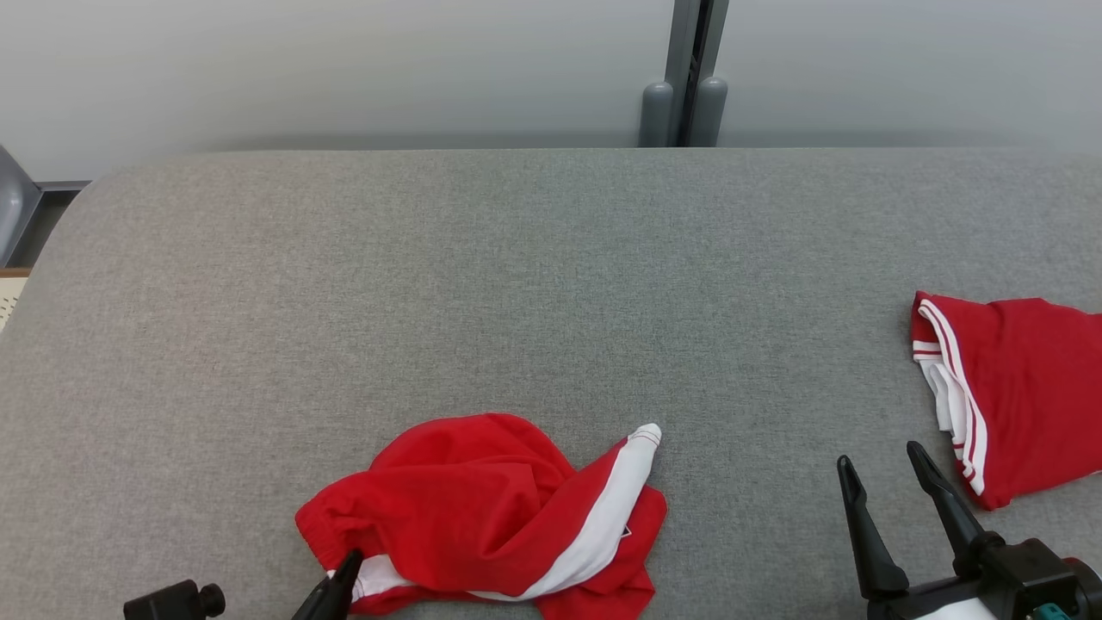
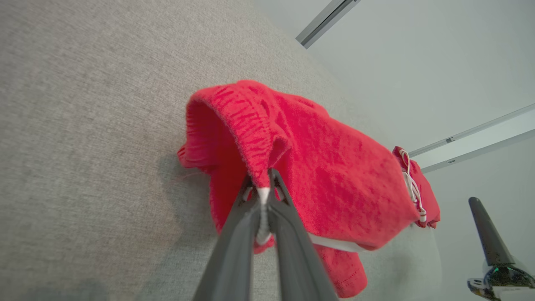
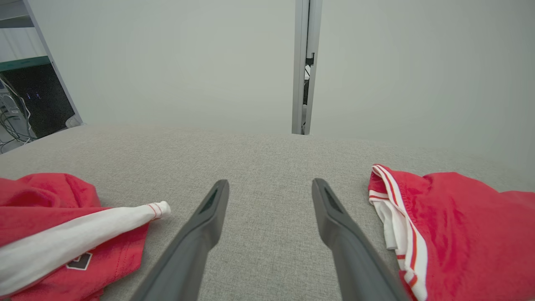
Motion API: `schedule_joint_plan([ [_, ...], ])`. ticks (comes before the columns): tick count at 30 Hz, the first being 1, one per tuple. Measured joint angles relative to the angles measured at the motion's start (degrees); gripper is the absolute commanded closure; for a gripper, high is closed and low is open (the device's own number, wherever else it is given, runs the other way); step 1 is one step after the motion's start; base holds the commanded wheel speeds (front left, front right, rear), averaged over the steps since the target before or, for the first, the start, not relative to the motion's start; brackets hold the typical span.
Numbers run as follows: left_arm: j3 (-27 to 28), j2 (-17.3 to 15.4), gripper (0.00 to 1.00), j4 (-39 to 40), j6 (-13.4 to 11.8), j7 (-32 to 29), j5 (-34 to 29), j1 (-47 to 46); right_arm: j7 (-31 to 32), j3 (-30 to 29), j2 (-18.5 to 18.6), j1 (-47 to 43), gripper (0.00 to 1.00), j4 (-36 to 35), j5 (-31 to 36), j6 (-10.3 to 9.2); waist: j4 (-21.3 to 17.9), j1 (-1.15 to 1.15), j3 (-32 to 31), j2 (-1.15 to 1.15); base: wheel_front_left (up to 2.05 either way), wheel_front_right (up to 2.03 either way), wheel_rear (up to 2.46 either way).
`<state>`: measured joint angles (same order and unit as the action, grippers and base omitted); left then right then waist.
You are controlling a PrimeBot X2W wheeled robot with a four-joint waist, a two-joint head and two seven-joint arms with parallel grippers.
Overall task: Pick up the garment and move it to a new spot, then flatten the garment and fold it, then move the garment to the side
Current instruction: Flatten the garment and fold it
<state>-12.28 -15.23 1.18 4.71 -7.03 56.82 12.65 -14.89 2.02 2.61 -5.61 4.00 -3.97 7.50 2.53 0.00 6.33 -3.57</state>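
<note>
Between the tips of the left pincer (image 2: 262, 184), which are pressing together, a red and white edge of the garment (image 2: 334, 179) is sitting pinched; it is looking like a ribbed hem or waistband. Just ahead of this pincer and toward its right side, the rest of the garment is lying in a crumpled heap on the grey pad (image 1: 551, 284), with a white stripe (image 1: 611, 508) running across the top fold. The right pincer (image 1: 884, 458) is standing spread wide and is holding nothing. It is hovering well apart from the heap, and a second red piece (image 1: 1024, 387) is lying just beside its right finger.

The cloth is appearing soft, light and limp, so I am expecting it to sag and hang long from one hold, and to drag a little on the rough pad. It is not seeming fragile or slippery. The thick hem, where the left pincer is gripping, is probably the best place, because it is giving more body than the thin folds. For flattening, I am judging that the right pincer should take the same hem further along, not the loose white tip pointing toward it.
</note>
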Motion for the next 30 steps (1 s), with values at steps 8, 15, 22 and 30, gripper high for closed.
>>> schedule_joint_plan([
  [8, -0.6, 0.5, 0.00, -3.2, 0.6, 6.1, -4.8, -0.4, 0.0, -0.2, 0.0, -0.9, 0.00, 0.1, 0.3, 0.00, -0.9, 0.00, -0.3, 0.00, 0.00, 0.00, 0.00],
  [15, 1.4, 0.5, 0.00, -4.4, -0.6, 15.1, -9.7, 1.2, 0.0, -1.1, 0.0, -1.7, 0.00, -0.1, 0.2, 0.00, -1.7, 0.00, -1.4, 0.00, 0.00, 0.00, 0.00],
  [22, 4.6, 1.8, 0.00, -5.6, -3.3, 21.8, -18.2, 1.3, 0.0, -3.0, 0.0, -2.0, 0.00, -1.3, 0.5, 0.00, -1.8, 0.00, -2.6, 0.00, 0.00, 0.00, 0.00],
  [30, 11.8, 9.0, 0.00, -4.7, 0.1, 22.0, -33.6, -2.2, 0.0, -5.5, 0.0, -2.1, 0.00, -1.9, 1.0, 0.00, -1.3, 0.00, -3.4, 0.00, 0.00, 0.00, 0.00],
])
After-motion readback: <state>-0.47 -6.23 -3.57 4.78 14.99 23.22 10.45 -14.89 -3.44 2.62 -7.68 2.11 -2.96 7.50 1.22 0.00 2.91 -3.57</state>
